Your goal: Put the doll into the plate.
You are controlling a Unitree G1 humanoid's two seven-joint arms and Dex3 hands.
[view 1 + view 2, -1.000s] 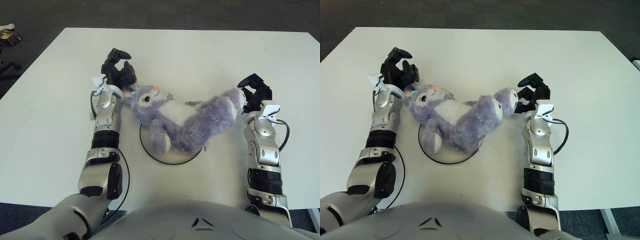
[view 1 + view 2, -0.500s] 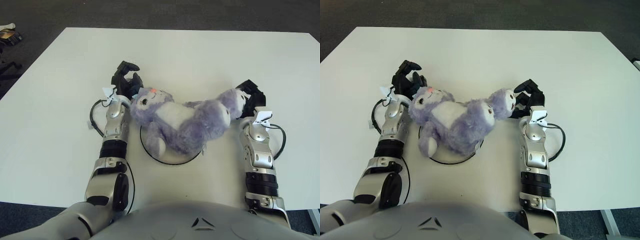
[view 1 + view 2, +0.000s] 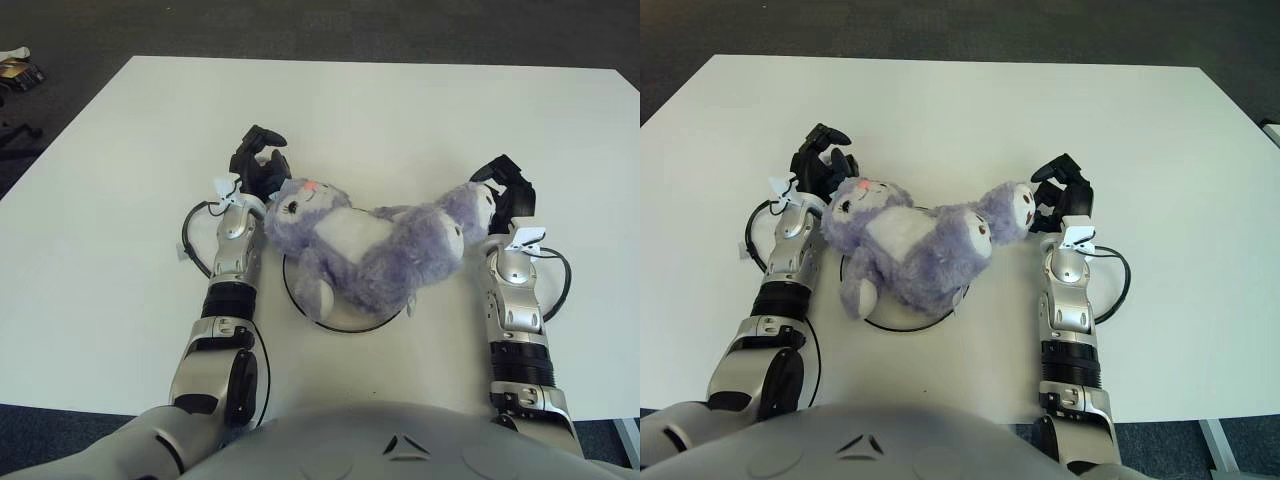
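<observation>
The doll (image 3: 365, 250) lies across the plate (image 3: 345, 318) at the centre of the frame, on the white desk (image 3: 420, 120), so I judge the main part of the job nearly done. Its trunk and one leg cover most of the plate, but the head hangs over the rim toward the upper left, and the other end reaches past the rim to the right, up toward my right hand. What is left, as I read it, is to settle it so that more of it sits within the rim, then let go and draw both hands away. My left hand (image 3: 258, 172) is at the doll's head, left of centre, its dark fingers (image 3: 262, 134) curled loosely against the back of the head; I cannot tell whether they grip the fur or only press on it. My right hand (image 3: 506, 190) is at the right of the frame, fingers bent around the doll's far foot and touching it; whether that is a firm hold I cannot tell either. The doll is a plush rabbit, lilac with a white belly and a pink nose, soft and floppy, sagging where nothing bears it.
</observation>
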